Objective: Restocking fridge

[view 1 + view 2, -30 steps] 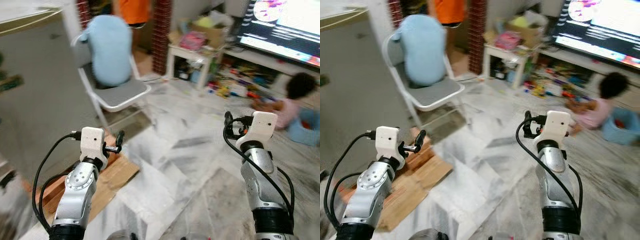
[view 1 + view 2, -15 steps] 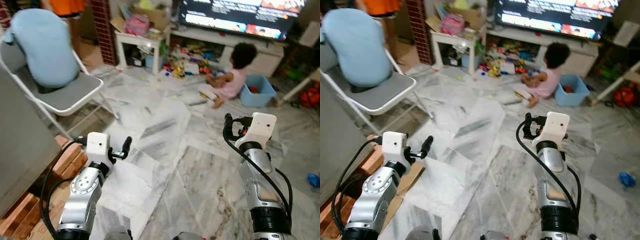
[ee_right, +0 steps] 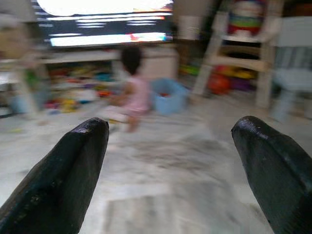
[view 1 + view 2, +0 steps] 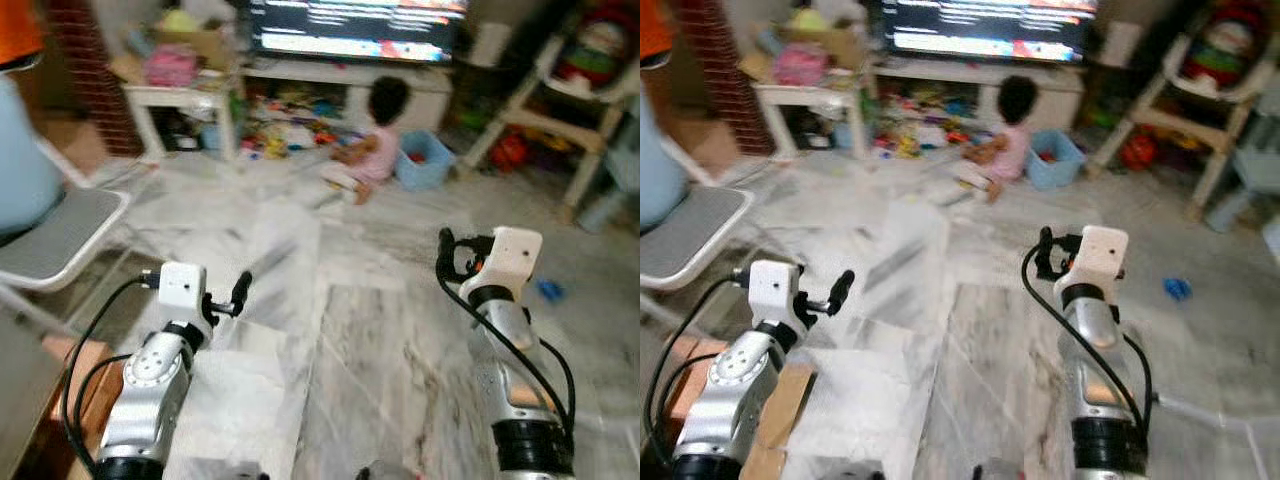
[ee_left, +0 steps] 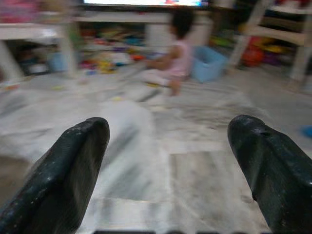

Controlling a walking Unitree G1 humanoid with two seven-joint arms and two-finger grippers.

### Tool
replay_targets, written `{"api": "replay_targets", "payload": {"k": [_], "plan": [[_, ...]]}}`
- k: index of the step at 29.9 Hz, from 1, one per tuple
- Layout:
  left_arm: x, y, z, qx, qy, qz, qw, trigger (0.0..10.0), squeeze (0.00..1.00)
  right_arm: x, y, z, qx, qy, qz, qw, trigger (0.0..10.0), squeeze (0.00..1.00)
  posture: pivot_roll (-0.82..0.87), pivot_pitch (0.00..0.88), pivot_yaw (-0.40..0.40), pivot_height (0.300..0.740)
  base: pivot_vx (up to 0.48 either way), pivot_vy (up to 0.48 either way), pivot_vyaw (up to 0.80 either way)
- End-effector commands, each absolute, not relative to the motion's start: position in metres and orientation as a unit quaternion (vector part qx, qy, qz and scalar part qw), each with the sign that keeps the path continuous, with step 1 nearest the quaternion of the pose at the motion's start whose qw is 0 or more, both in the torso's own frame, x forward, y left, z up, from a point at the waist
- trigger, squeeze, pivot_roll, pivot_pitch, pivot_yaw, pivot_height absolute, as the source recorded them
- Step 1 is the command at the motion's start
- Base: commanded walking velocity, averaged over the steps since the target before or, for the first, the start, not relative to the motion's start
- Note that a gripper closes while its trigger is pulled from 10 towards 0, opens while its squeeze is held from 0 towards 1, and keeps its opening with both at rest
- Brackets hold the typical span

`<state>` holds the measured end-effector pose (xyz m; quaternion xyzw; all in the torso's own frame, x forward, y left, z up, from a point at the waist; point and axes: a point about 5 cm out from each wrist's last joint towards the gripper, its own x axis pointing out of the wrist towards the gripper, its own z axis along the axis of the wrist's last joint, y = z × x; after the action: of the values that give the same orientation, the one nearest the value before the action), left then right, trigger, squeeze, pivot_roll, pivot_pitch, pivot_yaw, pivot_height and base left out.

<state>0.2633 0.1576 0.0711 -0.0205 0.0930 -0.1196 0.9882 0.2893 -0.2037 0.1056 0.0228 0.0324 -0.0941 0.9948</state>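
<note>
Panning right since the earlier frames: folding chair (image 4: 50, 235) sliding to the edge, child (image 4: 372, 140) by the blue bin (image 4: 422, 165) now centred. Left gripper (image 5: 165, 146) and right gripper (image 3: 170, 146) are riding raised, fingers spread, carrying nothing, likely mid-turn. Fridge and stock are not appearing.

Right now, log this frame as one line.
left tool: open, empty | right tool: open, empty | person seated on floor ahead | fridge unseen

Head cameras look down over the marble floor (image 4: 350, 350); wrist cameras face the television (image 3: 107, 22) (all blurred)
</note>
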Motion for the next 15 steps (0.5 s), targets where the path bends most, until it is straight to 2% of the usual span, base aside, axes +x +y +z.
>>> {"api": "replay_targets", "payload": {"k": [1,6,15], "plan": [[0.2629,0.1520,0.0724,-0.015,0.089,-0.136,0.987,10.0,0.00,0.2904,-0.2042,0.1121,0.023,0.022,-0.099,0.995,10.0,0.00,0.00,0.000,-0.014,0.740,0.000,0.000,-0.80],[0.2625,0.1499,0.0741,-0.017,0.077,-0.139,0.987,10.0,0.00,0.2900,-0.2037,0.1127,0.023,0.021,-0.099,0.995,10.0,0.00,0.00,0.000,-0.016,0.740,0.000,0.000,-0.80],[0.2639,0.1498,0.0767,-0.022,0.066,-0.140,0.988,10.0,0.00,0.2875,-0.2021,0.1142,0.022,0.018,-0.100,0.995,10.0,0.00,-0.01,0.000,-0.016,0.740,0.285,0.000,-0.80]]}}
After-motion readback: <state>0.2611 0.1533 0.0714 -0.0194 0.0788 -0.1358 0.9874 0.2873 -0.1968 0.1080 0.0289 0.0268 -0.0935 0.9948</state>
